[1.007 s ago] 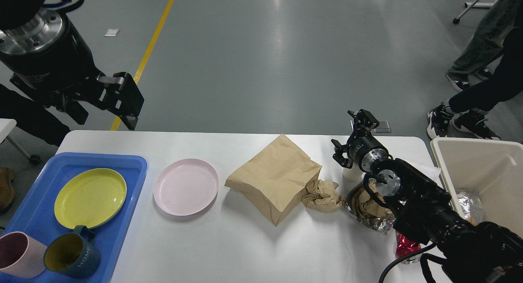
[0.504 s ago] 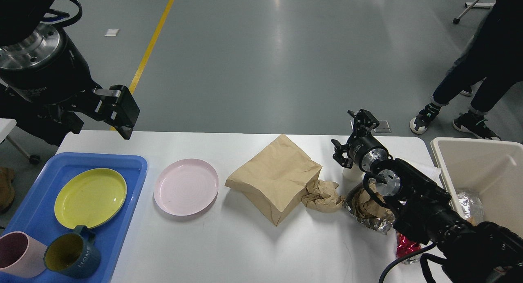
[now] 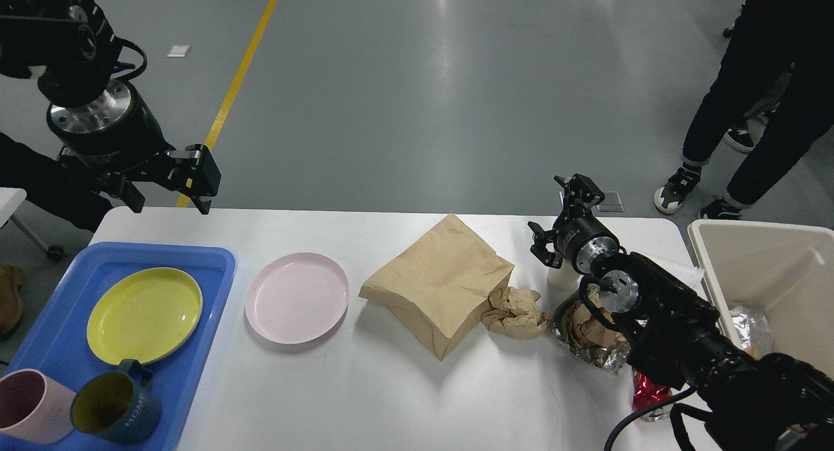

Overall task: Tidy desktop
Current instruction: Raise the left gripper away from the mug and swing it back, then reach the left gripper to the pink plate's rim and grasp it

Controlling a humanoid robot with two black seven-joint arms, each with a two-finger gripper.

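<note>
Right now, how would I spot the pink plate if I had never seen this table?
Find the blue tray at the left end of the white table. The pink plate lies just right of it, on the bare table. Unlike the yellow plate, it sits outside the tray.

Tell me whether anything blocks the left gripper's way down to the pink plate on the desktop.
Nothing visible does. The left gripper hangs open and empty above the far left edge of the desktop. The pink plate lies bare, apart from the blue tray and the paper bag.
</note>
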